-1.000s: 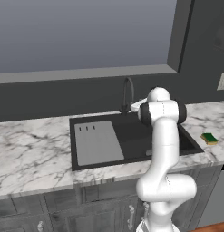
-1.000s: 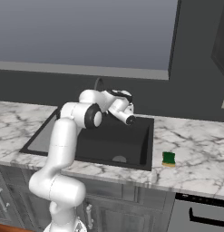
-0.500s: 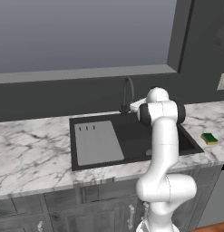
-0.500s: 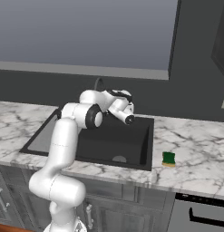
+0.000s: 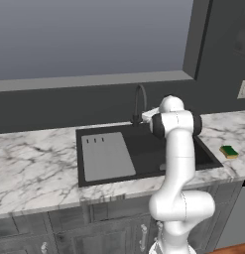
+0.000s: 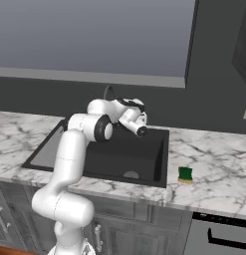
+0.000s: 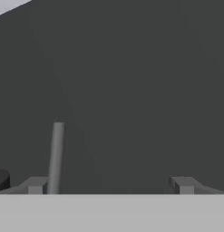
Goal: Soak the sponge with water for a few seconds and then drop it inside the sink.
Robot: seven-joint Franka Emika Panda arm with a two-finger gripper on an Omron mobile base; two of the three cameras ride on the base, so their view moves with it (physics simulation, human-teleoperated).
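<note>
The sponge (image 5: 228, 151) (image 6: 184, 174), yellow with a dark green top, lies on the marble counter right of the sink (image 5: 144, 149) (image 6: 102, 162). My gripper (image 6: 126, 104) (image 7: 109, 186) hovers over the back of the basin beside the dark arched faucet (image 5: 139, 102) (image 6: 108, 92), far from the sponge. It faces the dark back wall, open, with nothing between its fingertips (image 7: 36, 185). A thin grey rod (image 7: 56, 156) stands just inside the left fingertip in the hand view. The water is out of view.
The light grey drainboard (image 5: 106, 156) covers the left part of the sink. Marble counter (image 5: 30, 168) (image 6: 219, 174) stretches to both sides. A window ledge (image 5: 94, 81) runs above the dark back wall.
The hand has shifted only slightly near the faucet, jaws still open. The sponge has not moved.
</note>
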